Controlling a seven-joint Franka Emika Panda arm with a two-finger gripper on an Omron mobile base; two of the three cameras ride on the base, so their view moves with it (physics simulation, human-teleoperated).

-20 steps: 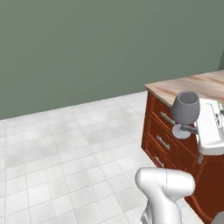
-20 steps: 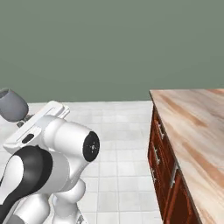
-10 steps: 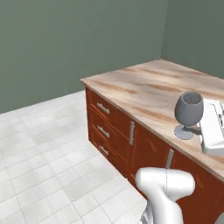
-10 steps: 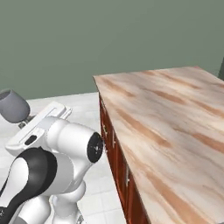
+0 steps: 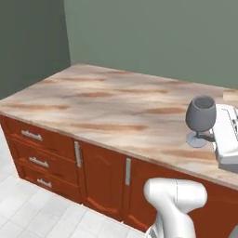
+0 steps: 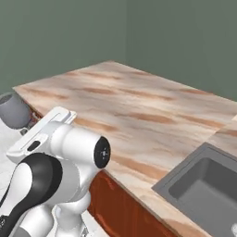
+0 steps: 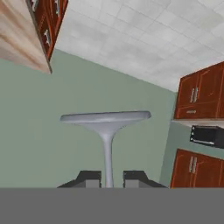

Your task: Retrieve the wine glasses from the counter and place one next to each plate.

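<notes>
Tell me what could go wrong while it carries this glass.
The gripper holds the wine glass only by its thin stem, so a jolt from the base might let it tilt or slip. The glass rides out past the arm, over the floor in front of the counter, so a swing or early drop could knock its foot.

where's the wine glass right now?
The wine glass is held by its stem in the pincer, at the right of the left base view, above the floor in front of the counter.
</notes>
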